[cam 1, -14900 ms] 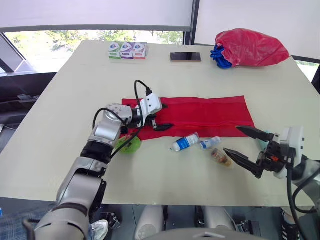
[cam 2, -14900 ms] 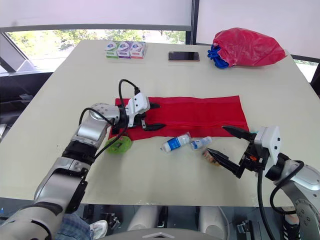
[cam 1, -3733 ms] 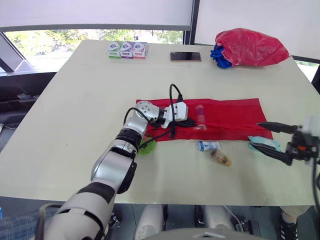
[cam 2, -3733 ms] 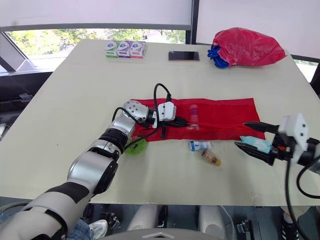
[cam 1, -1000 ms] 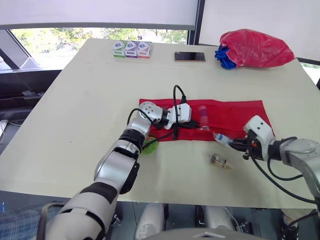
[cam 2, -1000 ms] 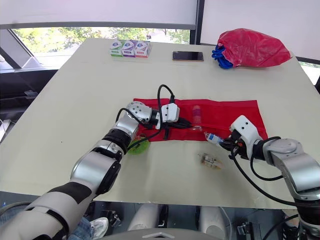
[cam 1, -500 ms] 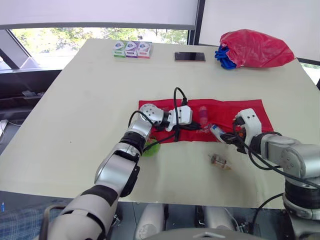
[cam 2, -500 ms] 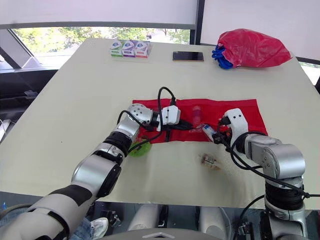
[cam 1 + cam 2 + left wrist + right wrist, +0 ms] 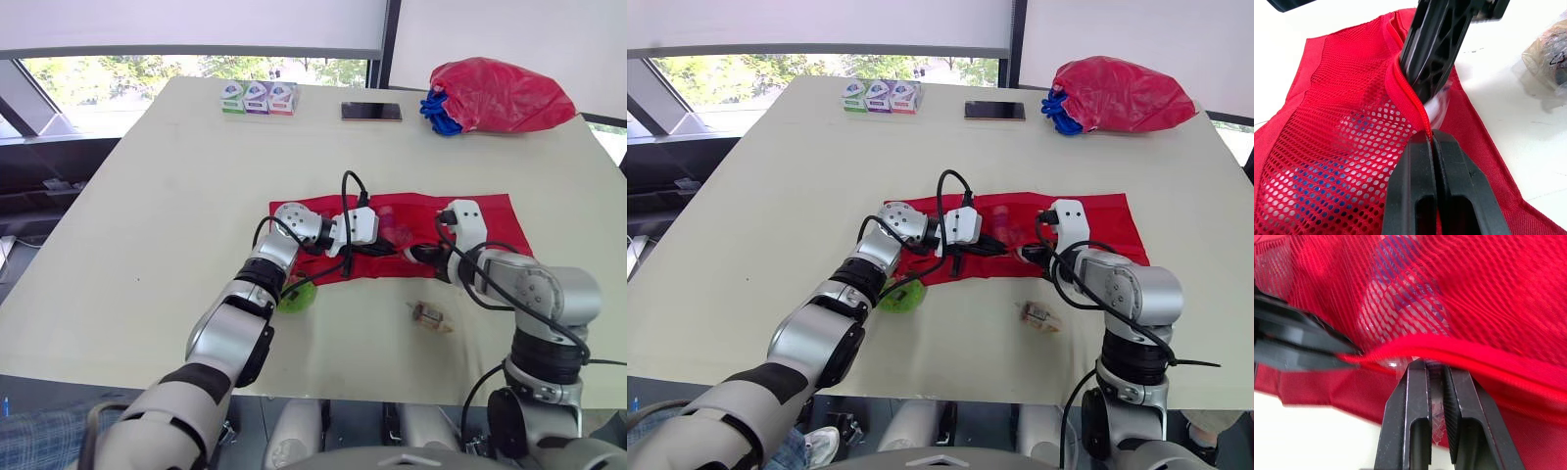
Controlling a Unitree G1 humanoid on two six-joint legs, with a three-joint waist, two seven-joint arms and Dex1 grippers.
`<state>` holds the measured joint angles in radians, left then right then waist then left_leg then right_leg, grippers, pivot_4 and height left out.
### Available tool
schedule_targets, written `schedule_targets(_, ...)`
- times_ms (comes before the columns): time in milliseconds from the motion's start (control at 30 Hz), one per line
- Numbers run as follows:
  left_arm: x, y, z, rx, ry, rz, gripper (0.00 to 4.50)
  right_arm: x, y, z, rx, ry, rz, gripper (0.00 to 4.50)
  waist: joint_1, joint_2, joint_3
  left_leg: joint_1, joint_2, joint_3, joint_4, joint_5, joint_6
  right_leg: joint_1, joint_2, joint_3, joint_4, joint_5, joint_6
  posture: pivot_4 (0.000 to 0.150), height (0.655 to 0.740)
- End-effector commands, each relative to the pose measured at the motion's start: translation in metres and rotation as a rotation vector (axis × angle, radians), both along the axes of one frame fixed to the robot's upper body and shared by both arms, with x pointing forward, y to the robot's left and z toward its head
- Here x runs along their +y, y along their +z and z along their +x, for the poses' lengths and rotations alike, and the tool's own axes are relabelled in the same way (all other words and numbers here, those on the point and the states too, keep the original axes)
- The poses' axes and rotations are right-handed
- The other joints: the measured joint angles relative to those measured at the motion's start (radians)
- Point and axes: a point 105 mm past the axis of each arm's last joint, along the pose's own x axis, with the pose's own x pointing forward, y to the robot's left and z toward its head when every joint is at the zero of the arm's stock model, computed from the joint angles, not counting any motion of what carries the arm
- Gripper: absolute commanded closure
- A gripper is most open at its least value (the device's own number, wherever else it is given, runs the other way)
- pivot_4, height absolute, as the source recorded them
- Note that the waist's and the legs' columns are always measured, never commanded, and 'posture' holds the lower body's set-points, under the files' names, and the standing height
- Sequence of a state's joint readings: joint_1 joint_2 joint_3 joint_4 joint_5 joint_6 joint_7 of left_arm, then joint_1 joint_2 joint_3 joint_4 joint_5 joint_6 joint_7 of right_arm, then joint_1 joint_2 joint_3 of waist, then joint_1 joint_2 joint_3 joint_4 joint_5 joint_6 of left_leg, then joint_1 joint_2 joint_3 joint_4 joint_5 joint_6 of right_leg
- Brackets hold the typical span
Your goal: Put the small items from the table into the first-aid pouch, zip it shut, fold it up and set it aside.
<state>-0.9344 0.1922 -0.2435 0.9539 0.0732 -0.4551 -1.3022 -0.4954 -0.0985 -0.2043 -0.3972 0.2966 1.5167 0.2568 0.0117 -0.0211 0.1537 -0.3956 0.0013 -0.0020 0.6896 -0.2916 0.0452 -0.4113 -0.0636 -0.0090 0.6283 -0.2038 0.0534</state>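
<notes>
One red pouch [image 9: 480,220] lies flat mid-table, with one blue-labelled bottle [image 9: 1400,298] showing through its mesh. Two loose things are on the table [image 9: 157,196]: one wrapped item [image 9: 429,315] near the pouch's near edge and one green item [image 9: 295,297] by its near left corner. Along the far edge stand three small boxes [image 9: 257,96], one phone [image 9: 371,111] and one red bag [image 9: 495,93] (all well apart from me), with bare table all round. My left gripper [image 9: 1431,134] is pinched tight on the pouch's zip edge. Just beside it, my right gripper [image 9: 1432,363] reaches under that raised lip, clamping a clear little bottle [image 9: 1439,105] at the pouch's mouth.
</notes>
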Motion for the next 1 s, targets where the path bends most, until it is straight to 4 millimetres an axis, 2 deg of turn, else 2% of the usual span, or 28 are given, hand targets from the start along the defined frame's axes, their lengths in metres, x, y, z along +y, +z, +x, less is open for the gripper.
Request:
schedule_targets(33, -0.012, 0.008, -0.005, -0.023, -0.045, -0.026, 4.5, 0.01, 0.01, 0.012, -0.053, -0.021, 0.019, 4.45, -0.002, 0.0, 0.0, 0.0, 0.0, 0.0, 0.0, 0.0, 0.0, 0.0, 0.0, 0.0, 0.0, 0.0, 0.0, 0.15, 0.74)
schedule_targets(233, -0.011, 0.007, -0.006, -0.019, -0.047, -0.026, 4.5, 0.029, 0.021, 0.023, -0.092, -0.039, 0.108, 4.45, -0.005, 0.0, 0.0, 0.0, 0.0, 0.0, -0.001, 0.0, 0.0, 0.0, 0.0, 0.0, 0.0, 0.0, 0.0, 0.15, 0.74)
schedule_targets(400, -0.012, 0.006, -0.005, -0.018, -0.046, -0.025, 4.5, 0.032, 0.021, 0.024, -0.111, -0.052, 0.132, 4.45, -0.011, 0.001, 0.0, 0.0, 0.0, 0.0, -0.002, 0.0, 0.0, 0.0, 0.0, 0.0, -0.001, 0.0, 0.0, 0.15, 0.74)
schedule_targets(467, -0.011, 0.007, -0.005, -0.02, -0.044, -0.024, 4.5, 0.029, 0.019, 0.022, -0.115, -0.05, 0.117, 3.62, -0.014, 0.001, 0.0, 0.0, 0.0, 0.0, -0.002, 0.0, 0.0, 0.0, 0.0, 0.0, -0.001, 0.0, 0.0, 0.15, 0.74)
schedule_targets(500, -0.01, 0.007, -0.004, -0.02, -0.042, -0.023, 4.5, 0.027, 0.018, 0.021, -0.115, -0.05, 0.114, 3.46, -0.014, 0.001, 0.0, 0.0, 0.0, 0.0, -0.002, 0.0, 0.0, 0.0, 0.0, 0.0, -0.001, 0.0, 0.0, 0.15, 0.74)
schedule_targets(667, -0.005, 0.01, 0.001, -0.025, -0.018, -0.02, 4.5, 0.015, 0.016, 0.002, -0.127, 0.044, 0.075, 1.11, -0.018, 0.001, 0.0, 0.0, 0.0, 0.0, -0.002, 0.0, 0.0, 0.0, 0.0, 0.0, -0.001, 0.0, 0.0, 0.15, 0.74)
schedule_targets(867, 0.003, 0.013, 0.007, -0.025, 0.008, -0.016, 4.5, -0.006, 0.022, -0.019, -0.232, 0.207, -0.085, 1.11, -0.024, 0.001, 0.0, 0.0, 0.0, 0.0, -0.002, 0.0, 0.0, 0.0, 0.0, 0.0, -0.002, 0.0, 0.0, 0.15, 0.74)
schedule_targets(967, 0.005, 0.016, 0.01, -0.019, 0.015, -0.02, 4.5, -0.01, 0.024, -0.027, -0.313, 0.314, -0.172, 1.11, -0.024, 0.001, 0.0, 0.0, 0.0, -0.001, -0.002, 0.0, 0.0, 0.0, 0.0, 0.0, -0.002, 0.0, 0.0, 0.15, 0.74)
schedule_targets(1000, 0.006, 0.016, 0.01, -0.017, 0.016, -0.022, 4.5, -0.01, 0.024, -0.028, -0.347, 0.333, -0.186, 1.35, -0.024, 0.001, 0.0, 0.0, 0.0, -0.001, -0.002, 0.0, 0.0, 0.0, 0.0, 0.0, -0.002, 0.0, 0.0, 0.15, 0.74)
